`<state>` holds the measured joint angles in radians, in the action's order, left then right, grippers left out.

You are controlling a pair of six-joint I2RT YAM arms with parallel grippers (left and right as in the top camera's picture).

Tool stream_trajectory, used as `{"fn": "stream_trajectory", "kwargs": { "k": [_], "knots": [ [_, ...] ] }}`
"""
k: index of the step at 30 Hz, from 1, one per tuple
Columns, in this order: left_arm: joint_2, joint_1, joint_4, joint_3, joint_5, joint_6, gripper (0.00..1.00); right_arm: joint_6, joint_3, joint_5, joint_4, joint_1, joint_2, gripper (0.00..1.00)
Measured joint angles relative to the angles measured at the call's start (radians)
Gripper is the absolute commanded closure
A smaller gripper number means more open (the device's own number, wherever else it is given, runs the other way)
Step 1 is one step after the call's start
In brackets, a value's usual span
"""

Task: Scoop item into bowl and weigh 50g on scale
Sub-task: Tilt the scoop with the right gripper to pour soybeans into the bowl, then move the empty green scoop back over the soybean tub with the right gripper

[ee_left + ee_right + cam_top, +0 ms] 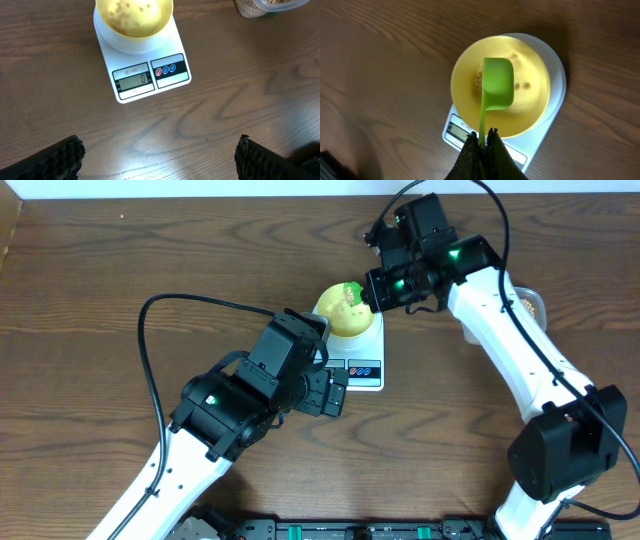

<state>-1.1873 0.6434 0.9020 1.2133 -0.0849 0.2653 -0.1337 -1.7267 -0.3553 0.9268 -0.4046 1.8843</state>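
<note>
The pale yellow bowl (342, 310) stands on the white scale (364, 366) at the table's middle. It also shows in the left wrist view (134, 19) and the right wrist view (532, 107). A few beige beans (520, 86) lie in it. My right gripper (484, 135) is shut on the handle of a green scoop (497, 84), which hangs turned over above the bowl. My left gripper (160, 155) is open and empty over bare wood in front of the scale (145, 75), whose display shows a 0.
A clear tub of beans (530, 305) stands right of the scale, partly hidden by my right arm; its edge shows in the left wrist view (272, 6). A black rail (350, 530) runs along the table's front edge.
</note>
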Motion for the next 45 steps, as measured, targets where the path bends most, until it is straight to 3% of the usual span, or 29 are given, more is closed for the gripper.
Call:
{"fn": "stream_trajectory", "kwargs": {
  "k": [25,45],
  "knots": [
    [0.000,0.000,0.000,0.000,0.000,0.000,0.02,0.243,0.000,0.327,0.030,-0.148,0.000,0.99],
    [0.000,0.000,0.000,0.000,0.000,0.000,0.02,0.234,-0.029,0.299,0.055,-0.147,0.000,0.99]
  ]
}}
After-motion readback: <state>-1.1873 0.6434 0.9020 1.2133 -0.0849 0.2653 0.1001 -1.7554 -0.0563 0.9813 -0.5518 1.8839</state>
